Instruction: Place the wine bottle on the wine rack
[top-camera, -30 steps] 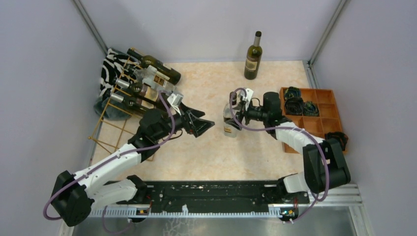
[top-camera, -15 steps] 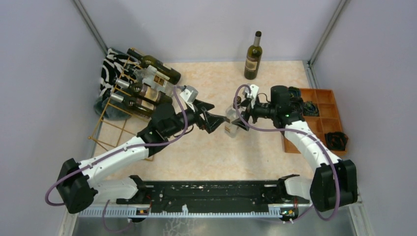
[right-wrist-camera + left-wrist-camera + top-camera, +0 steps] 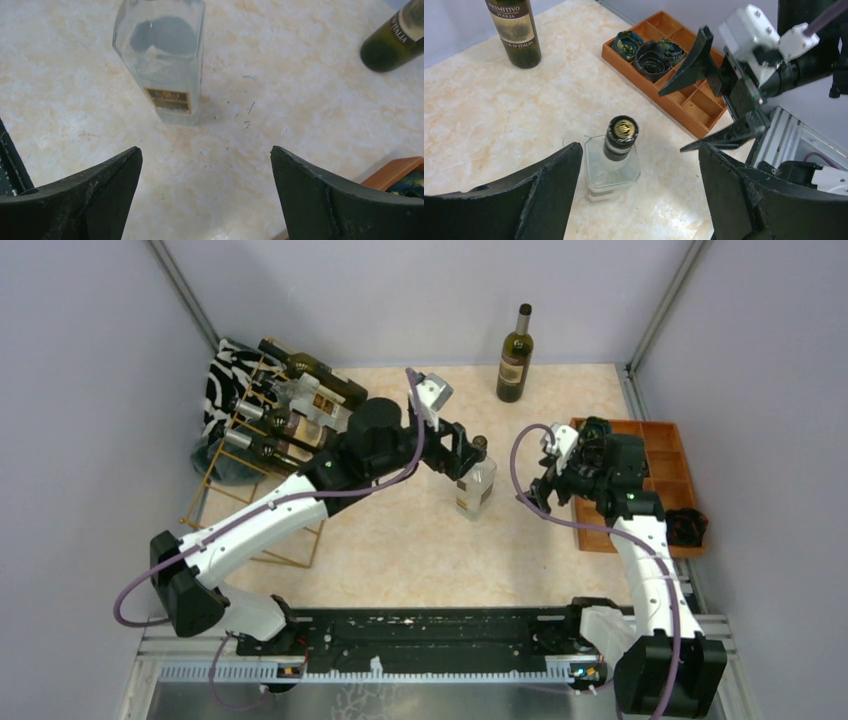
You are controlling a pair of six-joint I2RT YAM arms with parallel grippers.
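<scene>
A clear square bottle with a dark gold-topped cap stands upright mid-table. It also shows in the left wrist view and the right wrist view. My left gripper hangs over it, open; in its wrist view the bottle's neck lies between the jaws, nearer the left finger, untouched. My right gripper is open and empty, apart to the bottle's right. The gold wire wine rack stands at the far left with several bottles on it.
A green wine bottle stands upright at the back wall. An orange-brown wooden compartment tray with dark coiled items sits at the right. A zebra-pattern cloth lies behind the rack.
My right gripper has let go of the clear bottle and drawn back to the right. My left arm has swung right and up, bringing its open gripper over the bottle.
</scene>
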